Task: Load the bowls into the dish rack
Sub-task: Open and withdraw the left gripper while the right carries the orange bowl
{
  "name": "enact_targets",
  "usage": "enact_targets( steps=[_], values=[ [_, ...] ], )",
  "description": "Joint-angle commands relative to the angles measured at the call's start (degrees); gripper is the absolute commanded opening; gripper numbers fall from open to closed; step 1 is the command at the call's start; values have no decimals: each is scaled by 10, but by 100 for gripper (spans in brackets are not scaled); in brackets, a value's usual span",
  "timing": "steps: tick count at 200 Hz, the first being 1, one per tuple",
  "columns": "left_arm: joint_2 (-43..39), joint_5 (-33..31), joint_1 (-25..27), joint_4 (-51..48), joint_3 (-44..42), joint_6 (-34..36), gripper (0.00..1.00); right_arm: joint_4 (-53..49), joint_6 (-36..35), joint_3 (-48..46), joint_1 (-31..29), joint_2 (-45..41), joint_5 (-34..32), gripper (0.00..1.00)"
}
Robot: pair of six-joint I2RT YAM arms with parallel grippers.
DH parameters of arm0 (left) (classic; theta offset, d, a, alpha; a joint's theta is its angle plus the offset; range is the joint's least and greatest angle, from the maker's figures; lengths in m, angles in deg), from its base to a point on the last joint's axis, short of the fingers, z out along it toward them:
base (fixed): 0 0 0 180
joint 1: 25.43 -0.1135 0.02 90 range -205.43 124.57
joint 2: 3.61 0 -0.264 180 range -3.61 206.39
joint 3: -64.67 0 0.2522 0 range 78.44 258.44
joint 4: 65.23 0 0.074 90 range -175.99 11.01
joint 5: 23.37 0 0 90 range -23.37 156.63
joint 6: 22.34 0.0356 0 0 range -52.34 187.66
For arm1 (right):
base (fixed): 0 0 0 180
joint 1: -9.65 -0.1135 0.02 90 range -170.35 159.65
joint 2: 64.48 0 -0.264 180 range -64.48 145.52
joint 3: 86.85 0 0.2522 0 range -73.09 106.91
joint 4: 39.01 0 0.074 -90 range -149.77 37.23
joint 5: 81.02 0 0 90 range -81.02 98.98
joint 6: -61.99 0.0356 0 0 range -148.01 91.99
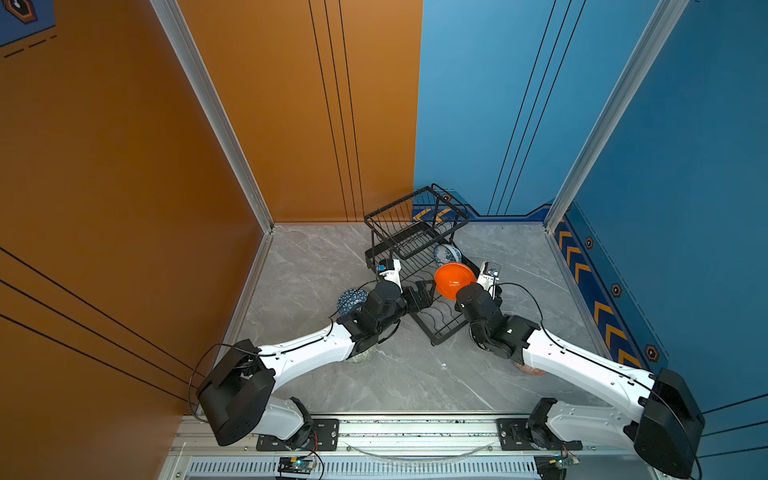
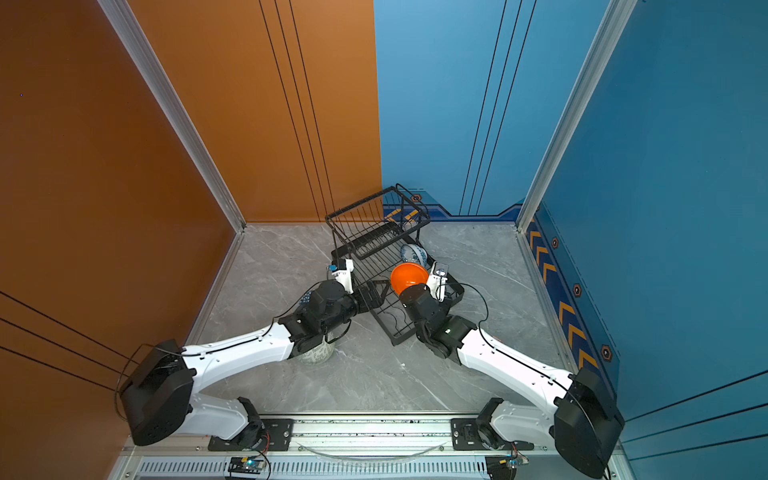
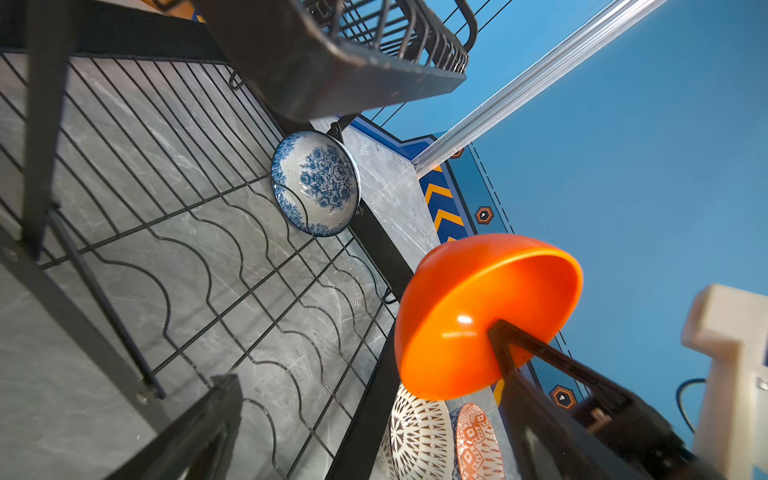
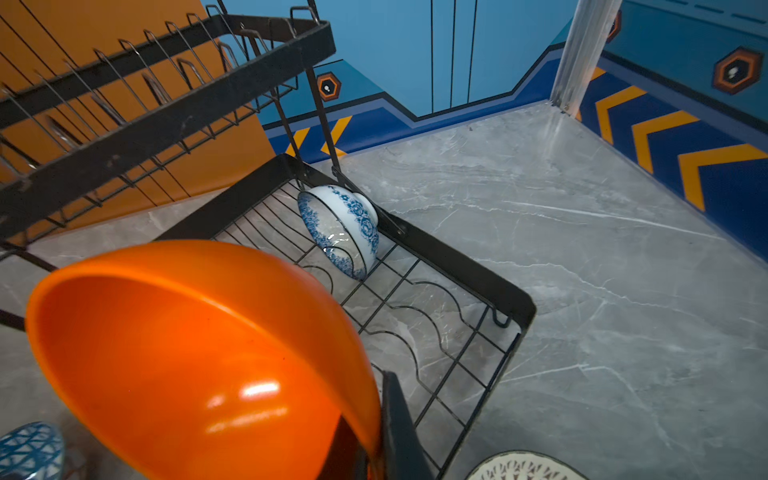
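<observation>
the right gripper (image 3: 500, 336) is pinched tight on the rim of the plain orange bowl (image 4: 187, 353), one finger on each side of the wall, so the bowl hangs tipped steeply rather than level. that tilt looks chosen so the rim can drop between the wavy slot wires instead of lying flat. the bowl is in the air over the lower tier of the dish rack (image 4: 469, 270), touching no wire that i can make out. just across from it the left gripper (image 1: 424, 296) hovers over the same tier with its jaws spread wide and nothing between them, free to steady the bowl or fetch another. further in, the white-blue floral bowl (image 3: 316, 183) stands on edge in the far corner of the tier, leaning by the upright post, which likely keeps it from rolling. the other four sit outside the rack on the table (image 1: 415, 382): the blue triangle bowl (image 1: 351, 299) and pale green bowl (image 2: 316, 353) by the left arm, the black-lattice bowl (image 3: 415, 436) and red-orange bowl (image 3: 478, 444) by the right. by my reading one bowl is loaded, and the next move is to lower the orange rim into a free slot near the floral one
</observation>
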Motion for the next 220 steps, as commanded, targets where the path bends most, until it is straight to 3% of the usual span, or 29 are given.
enact_targets(
  steps=[1, 49, 104, 220],
  values=[
    [-47, -24, -4, -22, -28, 4, 98, -15, -35, 31, -5, 36, -82, 0],
    [-129, -57, -8, -78, -61, 21, 98, -36, -76, 99, -1, 152, -138, 0],
    [-190, -69, -27, -122, -80, 36, 98, -60, -67, 167, 12, 259, -167, 0],
    [-244, -50, -74, -155, -104, 40, 98, -49, -37, 246, 35, 381, -192, 0]
  ],
)
